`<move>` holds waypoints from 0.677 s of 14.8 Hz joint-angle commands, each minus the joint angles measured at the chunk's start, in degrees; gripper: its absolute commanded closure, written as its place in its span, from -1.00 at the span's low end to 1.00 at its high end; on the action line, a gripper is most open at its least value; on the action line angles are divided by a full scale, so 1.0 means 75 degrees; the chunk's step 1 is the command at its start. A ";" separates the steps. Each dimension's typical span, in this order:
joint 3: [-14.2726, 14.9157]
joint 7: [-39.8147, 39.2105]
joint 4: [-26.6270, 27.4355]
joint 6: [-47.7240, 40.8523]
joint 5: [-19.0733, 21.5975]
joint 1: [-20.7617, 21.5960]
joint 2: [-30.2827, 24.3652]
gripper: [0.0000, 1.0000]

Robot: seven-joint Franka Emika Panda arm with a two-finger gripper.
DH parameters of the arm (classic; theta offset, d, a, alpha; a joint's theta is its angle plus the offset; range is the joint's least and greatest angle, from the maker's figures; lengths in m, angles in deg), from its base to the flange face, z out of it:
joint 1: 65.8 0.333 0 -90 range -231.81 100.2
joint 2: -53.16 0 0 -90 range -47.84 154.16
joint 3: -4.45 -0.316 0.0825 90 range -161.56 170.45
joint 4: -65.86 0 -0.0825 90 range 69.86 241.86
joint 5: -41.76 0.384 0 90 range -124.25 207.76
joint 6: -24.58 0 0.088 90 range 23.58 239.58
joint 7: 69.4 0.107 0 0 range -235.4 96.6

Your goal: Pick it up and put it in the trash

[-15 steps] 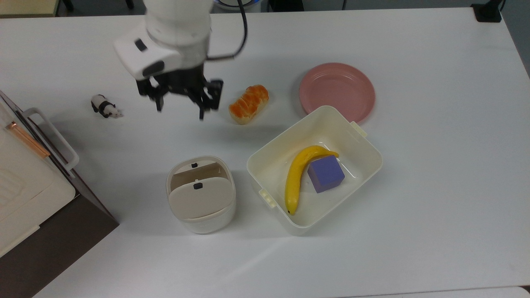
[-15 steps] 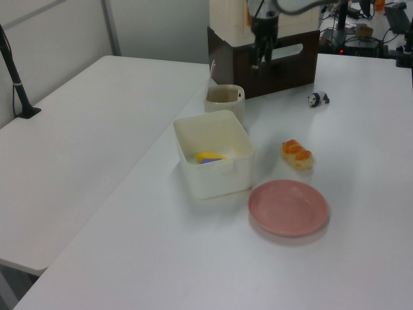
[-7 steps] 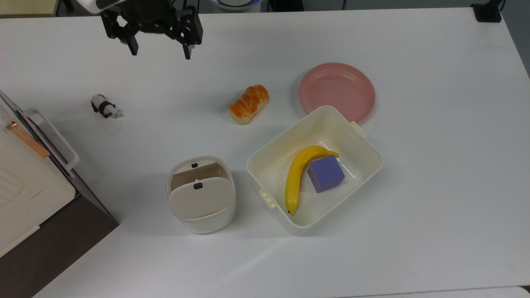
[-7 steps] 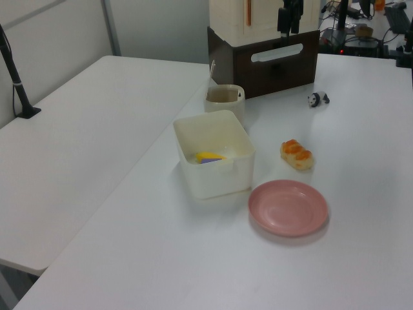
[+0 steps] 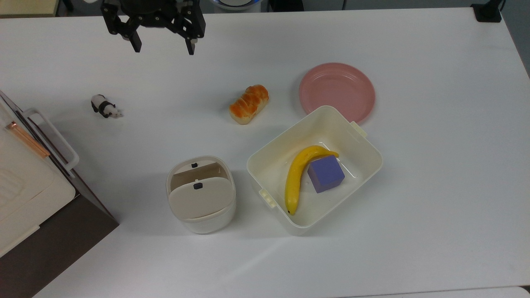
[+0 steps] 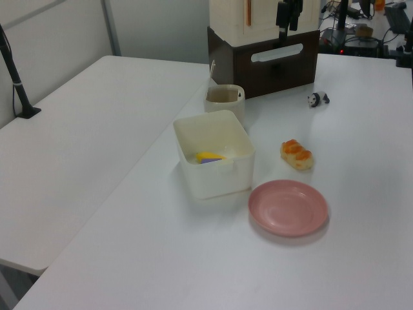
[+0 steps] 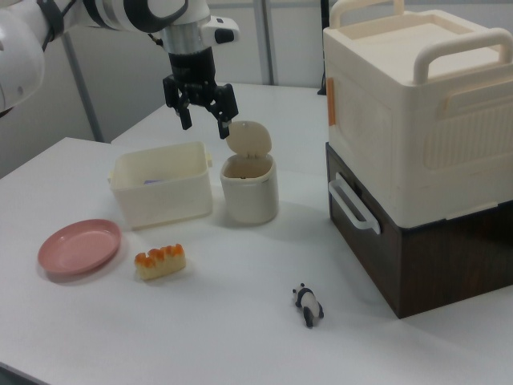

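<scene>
- Your pincer (image 5: 163, 44) hangs released: in the top view its two black fingers (image 5: 136, 43) stand wide apart and grasp no thing.
- Where the crumpled paper wad lies, you cannot tell from these pictures.
- The trash bin (image 5: 201, 194) stands on the white table (image 5: 434, 165), well apart from the pincer, toward the top view's bottom.
- In the right view the pincer (image 7: 205, 122) is up in the air, just to the right view's left of the bin's raised flap (image 7: 249, 138).
- Just beside the bin, on the top view's right, stands the cream tub (image 5: 327, 108), with a banana (image 5: 300, 176) and a purple cube (image 5: 326, 174) inside, touching each other.
- Behind the tub lies the pink plate (image 5: 337, 87), and near it the bread loaf (image 5: 249, 104).
- The toy panda (image 5: 105, 106) stands alone toward the top view's left, between the pincer and the bin.
- At the top view's left edge you see a large cream box (image 7: 417, 112) on a dark brown base (image 7: 433, 257).
- In the left view a second white table (image 6: 84, 148) joins the first one, with a pale partition wall (image 6: 161, 26) behind.
</scene>
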 commanded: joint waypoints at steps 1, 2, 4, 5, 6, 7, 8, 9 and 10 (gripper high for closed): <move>0.0375 -0.0106 0.0282 -0.0171 0.0248 0.0175 -0.0552 -1.00; 0.0492 -0.0106 0.0446 -0.0136 0.0260 0.0257 -0.0704 -1.00; 0.0808 -0.0071 0.0518 -0.0136 0.0260 0.0549 -0.0857 -1.00; 0.0960 -0.0059 0.0773 -0.0066 0.0260 0.0725 -0.1044 -1.00; 0.0962 -0.0059 0.1019 0.0085 0.0260 0.0727 -0.1208 -1.00; 0.0997 -0.0070 0.1219 0.0237 0.0260 0.0738 -0.1384 -1.00; 0.1020 -0.0059 0.1291 0.0320 0.0283 0.0750 -0.1432 -1.00; 0.1020 -0.0059 0.1291 0.0309 0.0330 0.0750 -0.1432 -1.00; 0.1032 -0.0001 0.1291 0.0274 0.0377 0.0762 -0.1432 -1.00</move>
